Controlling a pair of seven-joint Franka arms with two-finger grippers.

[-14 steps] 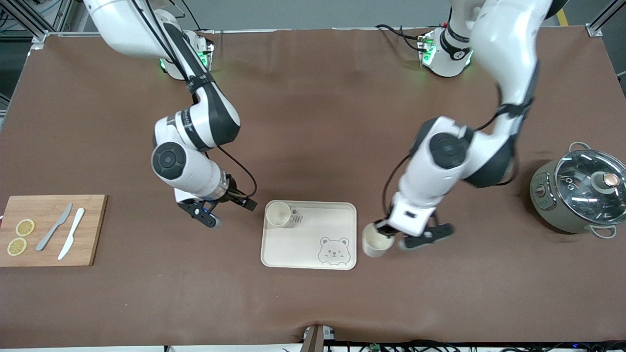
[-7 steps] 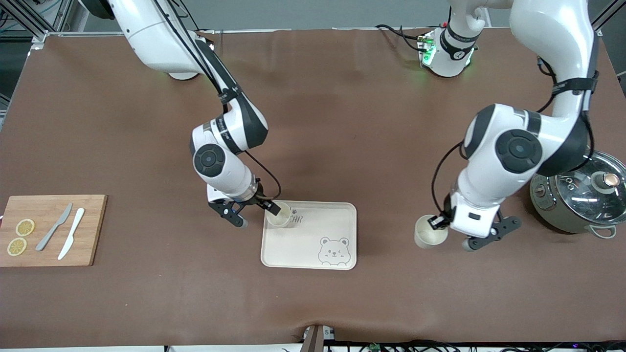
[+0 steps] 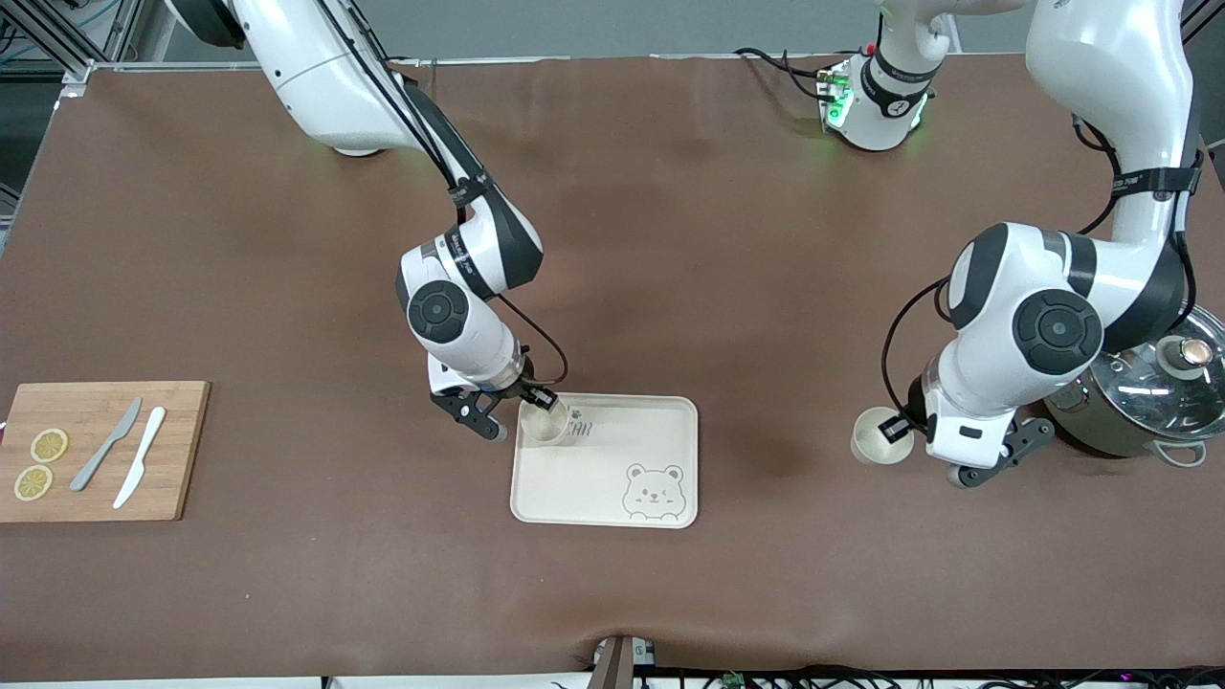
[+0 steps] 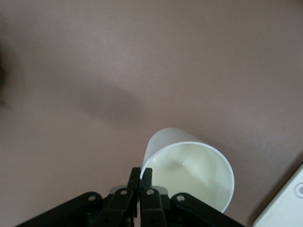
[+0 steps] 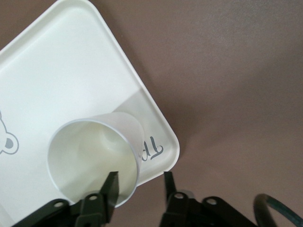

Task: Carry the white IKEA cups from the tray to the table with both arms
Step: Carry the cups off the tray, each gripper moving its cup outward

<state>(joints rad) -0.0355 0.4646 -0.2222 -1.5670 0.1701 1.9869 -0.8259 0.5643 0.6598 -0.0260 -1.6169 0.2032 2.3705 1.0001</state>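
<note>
One white cup [image 3: 544,424] stands upright in a corner of the bear-printed tray [image 3: 612,469], the corner toward the right arm's base. My right gripper [image 3: 520,414] is at this cup, open, one finger inside it and one outside. In the right wrist view the cup [image 5: 90,156] has its wall between the fingers of the right gripper [image 5: 139,178], with a gap left on the outer side, on the tray [image 5: 57,71]. My left gripper [image 3: 897,430] is shut on the rim of the other white cup [image 3: 876,440], held over bare table between tray and pot. The left wrist view shows that cup [image 4: 189,170] pinched by the left gripper [image 4: 140,176].
A grey-green pot with a glass lid [image 3: 1139,383] stands at the left arm's end of the table, close beside the left arm's elbow. A wooden cutting board [image 3: 96,450] with two knives and lemon slices lies at the right arm's end.
The left arm carried its cup away from the tray's edge toward the pot. The right gripper moved onto the tray's cup and its fingers have narrowed around the rim.
</note>
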